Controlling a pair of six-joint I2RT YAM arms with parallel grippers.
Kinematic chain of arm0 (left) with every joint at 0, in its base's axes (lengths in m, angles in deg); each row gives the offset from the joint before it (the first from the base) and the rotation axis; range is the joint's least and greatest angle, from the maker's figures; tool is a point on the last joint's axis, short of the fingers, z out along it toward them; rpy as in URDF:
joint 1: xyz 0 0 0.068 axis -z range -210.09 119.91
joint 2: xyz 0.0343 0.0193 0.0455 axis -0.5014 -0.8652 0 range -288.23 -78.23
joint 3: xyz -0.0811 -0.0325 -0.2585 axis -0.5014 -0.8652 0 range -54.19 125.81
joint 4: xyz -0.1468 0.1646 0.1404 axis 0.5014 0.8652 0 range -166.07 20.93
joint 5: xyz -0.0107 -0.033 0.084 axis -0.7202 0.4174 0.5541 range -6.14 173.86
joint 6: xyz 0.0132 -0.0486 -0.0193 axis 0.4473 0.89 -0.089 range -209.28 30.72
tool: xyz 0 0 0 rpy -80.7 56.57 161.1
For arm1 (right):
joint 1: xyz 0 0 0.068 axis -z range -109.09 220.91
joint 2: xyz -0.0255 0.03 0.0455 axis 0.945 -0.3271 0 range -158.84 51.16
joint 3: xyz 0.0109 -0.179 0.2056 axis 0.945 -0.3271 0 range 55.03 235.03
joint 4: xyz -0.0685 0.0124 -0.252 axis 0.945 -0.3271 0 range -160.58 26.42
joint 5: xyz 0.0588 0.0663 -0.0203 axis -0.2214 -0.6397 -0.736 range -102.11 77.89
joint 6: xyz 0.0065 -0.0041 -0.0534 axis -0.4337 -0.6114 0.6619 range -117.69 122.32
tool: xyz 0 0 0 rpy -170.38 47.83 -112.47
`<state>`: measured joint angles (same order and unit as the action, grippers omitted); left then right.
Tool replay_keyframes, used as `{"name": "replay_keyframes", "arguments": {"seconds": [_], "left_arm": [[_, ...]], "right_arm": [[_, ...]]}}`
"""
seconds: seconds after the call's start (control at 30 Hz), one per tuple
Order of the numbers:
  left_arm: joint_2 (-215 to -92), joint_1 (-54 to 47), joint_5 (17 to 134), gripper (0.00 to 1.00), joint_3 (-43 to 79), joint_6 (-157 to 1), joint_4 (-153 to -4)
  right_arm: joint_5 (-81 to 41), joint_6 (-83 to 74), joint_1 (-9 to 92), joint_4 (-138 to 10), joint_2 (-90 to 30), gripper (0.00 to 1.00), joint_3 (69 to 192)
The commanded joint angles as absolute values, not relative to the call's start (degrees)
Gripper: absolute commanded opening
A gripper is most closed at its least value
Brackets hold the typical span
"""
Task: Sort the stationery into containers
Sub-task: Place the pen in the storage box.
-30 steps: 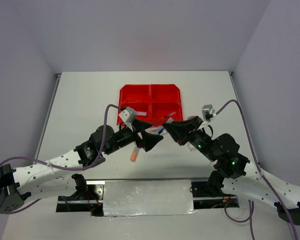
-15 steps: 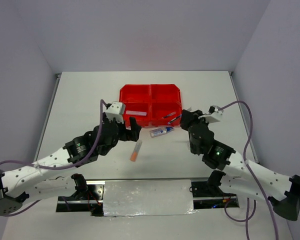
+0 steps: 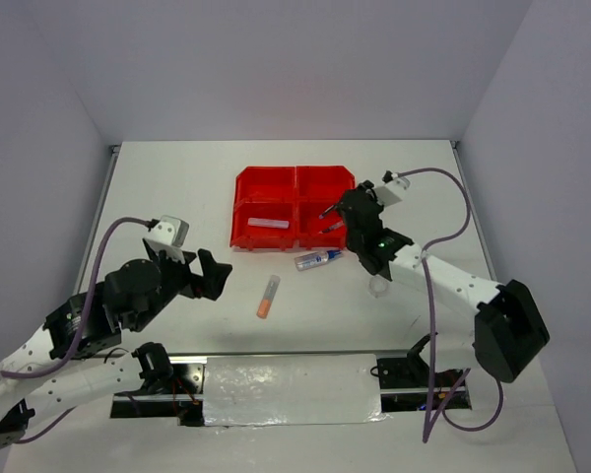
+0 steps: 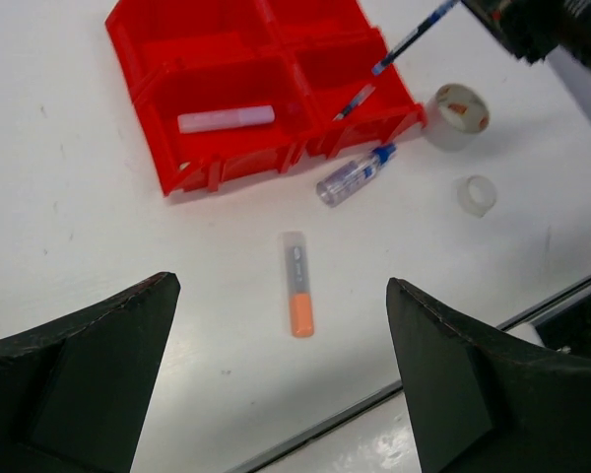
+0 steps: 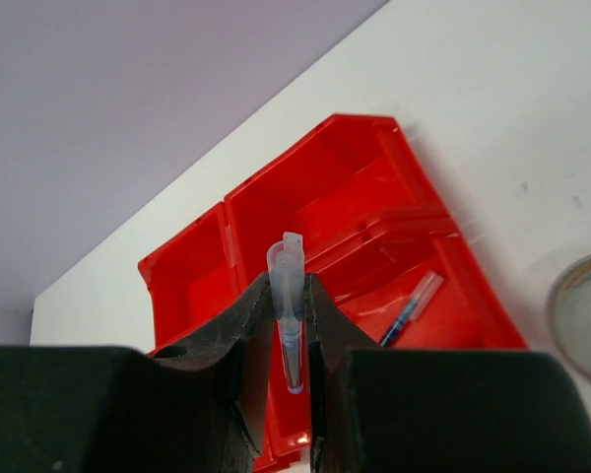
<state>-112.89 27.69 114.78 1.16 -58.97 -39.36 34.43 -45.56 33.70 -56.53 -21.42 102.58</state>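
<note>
A highlighter (image 3: 267,224) lies in the near-left bin (image 3: 248,237). Before the bins (image 3: 295,197) lie the glue tube (image 3: 317,259) and, nearer, a second highlighter (image 3: 267,296).

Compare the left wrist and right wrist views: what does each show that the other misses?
Left wrist only: the orange highlighter, glue tube, a pale highlighter in a bin, and the smaller tape roll. Right wrist only: the right claw shut around the held pen, plus the wall behind. Both: the red bins, the pen lying in one compartment, the held pen, and the tape roll beside the bins.
</note>
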Motion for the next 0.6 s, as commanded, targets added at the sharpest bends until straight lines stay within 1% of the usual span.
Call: {"name": "replay_keyframes", "arguments": {"seconds": [0.0,0.13,0.37,0.57], "left_arm": [[-111.11,27.48,115.49,0.99,-2.42,-61.94,-35.65],[-108.82,27.48,115.25,0.99,-5.41,-61.50,-36.96],[-107.50,27.48,114.98,0.99,-6.73,-61.50,-37.93],[-107.67,27.39,114.97,0.99,-6.82,-61.50,-37.84]], "right_arm": [[32.71,-49.45,33.91,-53.91,-26.17,0.00,107.05],[32.97,-52.87,33.90,-53.04,-32.41,0.01,107.94],[33.25,-55.60,33.64,-53.74,-37.69,0.04,109.61],[30.43,-59.82,33.73,-53.99,-41.03,0.10,108.03]]}}
